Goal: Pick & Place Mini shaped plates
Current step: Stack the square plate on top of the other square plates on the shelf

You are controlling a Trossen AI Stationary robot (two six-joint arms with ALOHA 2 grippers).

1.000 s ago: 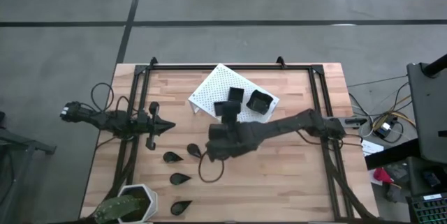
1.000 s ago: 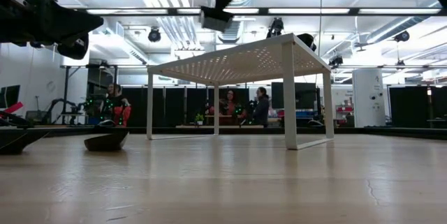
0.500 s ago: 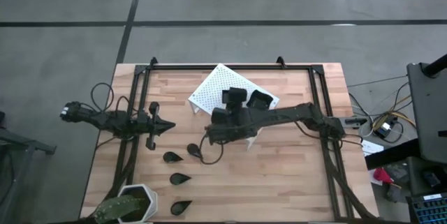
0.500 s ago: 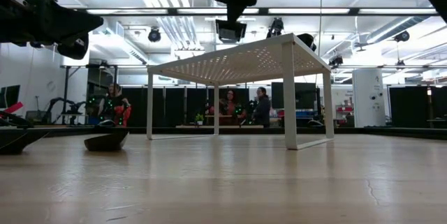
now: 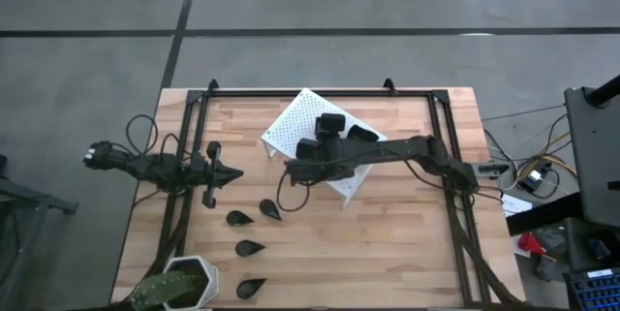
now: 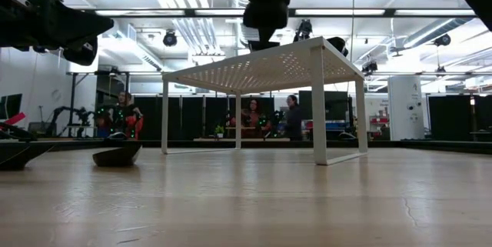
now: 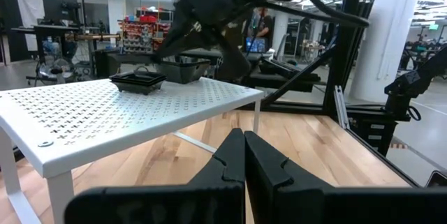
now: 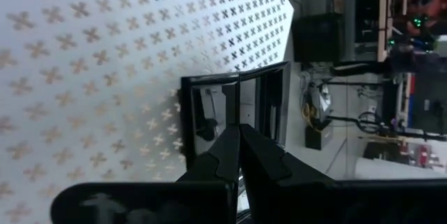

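Observation:
My right gripper (image 5: 323,137) is over the white perforated rack (image 5: 291,132), shut on a small black square plate (image 5: 330,124) that sits just over the rack top (image 6: 307,55). Whether the plate rests there, I cannot tell. Another black square dish (image 5: 363,134) stands on the rack, half hidden by my right arm. Several black teardrop plates (image 5: 238,218) lie flat on the wooden table near its left front. My left gripper (image 5: 232,175) waits at the left, level and shut on nothing. My right gripper pinches the square plate's rim (image 8: 209,130) between its two fingers, on the side nearest the wrist. The fingers slant down at it from the table's near side. The plate sits roughly level over the rack top (image 8: 105,56), ahead of the fingertips.
A white hexagonal pot with a plant (image 5: 179,287) stands at the near left corner. Black frame rails (image 5: 448,156) run along the table's sides. The rack stands on thin legs (image 6: 319,108) with room beneath. People (image 6: 288,116) are in the room beyond the table.
My right gripper has carried the square plate toward the far edge, from over the rack's near part to further in over the rack. It has sunk a little and tipped further down. The plate, tilted at first, now sits level close to the rack top.

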